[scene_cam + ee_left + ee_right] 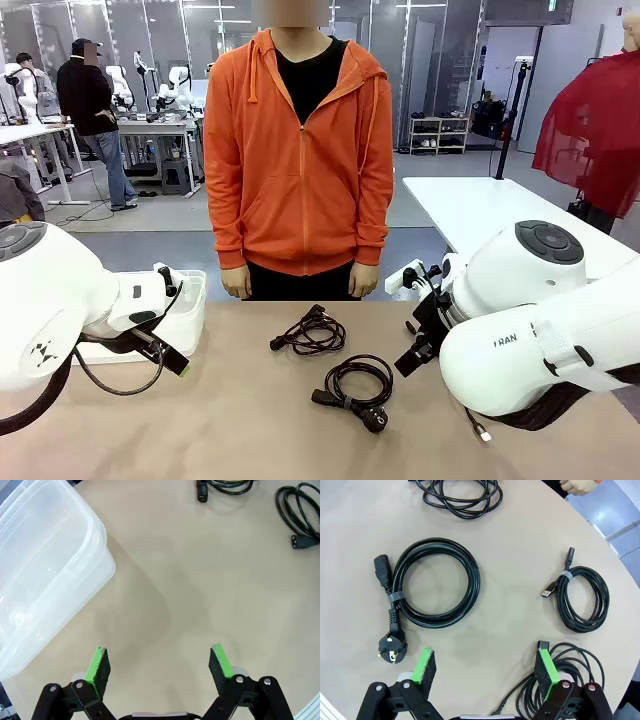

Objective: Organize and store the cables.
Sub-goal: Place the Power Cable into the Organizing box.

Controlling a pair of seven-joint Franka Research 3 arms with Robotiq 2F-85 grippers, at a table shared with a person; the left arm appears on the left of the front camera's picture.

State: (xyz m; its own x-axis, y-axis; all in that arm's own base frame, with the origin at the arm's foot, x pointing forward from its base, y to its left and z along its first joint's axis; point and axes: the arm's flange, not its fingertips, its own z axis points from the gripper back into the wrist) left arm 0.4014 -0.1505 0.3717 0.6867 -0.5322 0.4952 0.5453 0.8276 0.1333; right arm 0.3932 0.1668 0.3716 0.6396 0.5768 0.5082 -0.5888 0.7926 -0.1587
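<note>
Storage bin (45, 570): clear plastic, at the left end of the counter (240, 420); nothing visible inside.
Power cable (473, 582): coiled, banded, lying loose mid-counter.
Second coil (318, 325): loose, nearer the person.
USB cable (603, 597): coiled, loose, well apart from the bin.
Fourth coil (572, 651): loose (untidier than the rest), just beside the right jaws.
Left jaws: apart, empty, over bare counter beside the bin.
Right jaws: apart, empty, between power cable and fourth coil.
Progress: apparently at the start; no cable stored, four left to bin.
</note>
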